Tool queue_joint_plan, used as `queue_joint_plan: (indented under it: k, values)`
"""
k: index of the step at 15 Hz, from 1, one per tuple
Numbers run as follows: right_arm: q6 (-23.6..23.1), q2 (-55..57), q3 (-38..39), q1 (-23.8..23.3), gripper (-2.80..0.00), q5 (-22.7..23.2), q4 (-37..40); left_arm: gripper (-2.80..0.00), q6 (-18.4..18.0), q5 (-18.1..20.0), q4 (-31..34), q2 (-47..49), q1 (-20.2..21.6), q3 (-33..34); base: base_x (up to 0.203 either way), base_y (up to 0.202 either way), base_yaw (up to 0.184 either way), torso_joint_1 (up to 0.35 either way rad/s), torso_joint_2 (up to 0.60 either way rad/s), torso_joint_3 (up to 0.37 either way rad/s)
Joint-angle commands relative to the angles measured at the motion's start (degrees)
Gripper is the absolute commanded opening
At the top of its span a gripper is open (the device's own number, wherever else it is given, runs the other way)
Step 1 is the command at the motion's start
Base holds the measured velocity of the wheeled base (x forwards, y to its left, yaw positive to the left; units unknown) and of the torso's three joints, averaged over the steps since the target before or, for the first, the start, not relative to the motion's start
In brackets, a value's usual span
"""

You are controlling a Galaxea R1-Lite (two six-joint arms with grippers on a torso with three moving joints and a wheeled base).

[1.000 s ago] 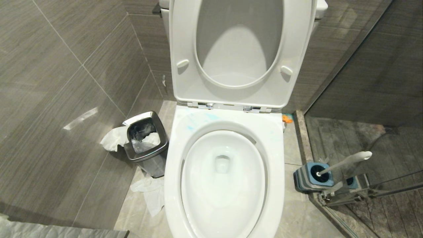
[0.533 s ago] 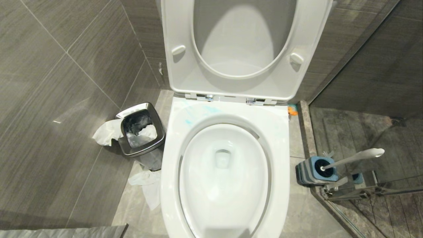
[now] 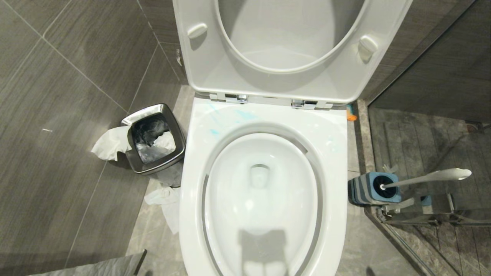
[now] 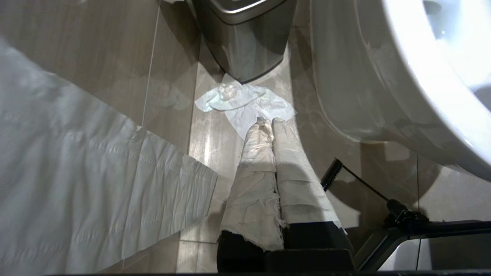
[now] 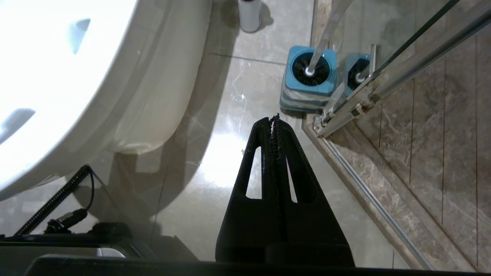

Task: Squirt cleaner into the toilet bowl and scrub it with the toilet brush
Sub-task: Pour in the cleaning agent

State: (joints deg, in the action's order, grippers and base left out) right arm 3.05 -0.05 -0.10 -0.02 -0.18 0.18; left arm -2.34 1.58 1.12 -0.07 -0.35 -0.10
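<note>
The white toilet bowl (image 3: 190, 184) fills the middle of the head view, with seat and lid (image 3: 215, 73) raised. Pale blue cleaner (image 3: 245, 114) streaks the rim's back by the hinges. The toilet brush (image 3: 433, 177) leans its white handle out of a blue-and-grey holder (image 3: 374, 188) right of the bowl. Neither gripper shows in the head view. My left gripper (image 4: 268, 122), fingers wrapped in white, hangs shut over the floor beside the bowl (image 4: 383, 76). My right gripper (image 5: 274, 119) is shut and empty, its tip short of the holder (image 5: 308, 76) and brush handle (image 5: 326, 34).
A chrome waste bin (image 3: 153, 138) with tissue spilling out stands left of the bowl. Crumpled tissue (image 3: 165, 207) (image 4: 245, 103) lies on the floor there. A glass shower door and its rail (image 3: 422, 218) close off the right. A white paper sheet (image 4: 76, 172) hangs at the left.
The whole head view has shifted: the camera has tilted down and closer, so the bowl looks larger and a shadow now falls on its front. Nothing in the scene has moved.
</note>
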Motion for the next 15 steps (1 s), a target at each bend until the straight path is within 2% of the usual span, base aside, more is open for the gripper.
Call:
queue_joint_plan:
  k: [1, 15]
  values:
    - [0.03, 0.05, 0.01, 0.02, -2.8, 0.01, -0.01, -2.8, -0.03, 0.0, 0.02, 0.07, 0.0, 0.01, 0.0, 0.0, 0.0, 0.003, 0.0, -0.199]
    - [0.03, 0.05, 0.01, -0.06, -2.8, 0.01, 0.04, -2.8, -0.21, 0.08, 0.02, 0.07, 0.0, 0.01, 0.0, 0.0, 0.0, 0.005, 0.0, -0.199]
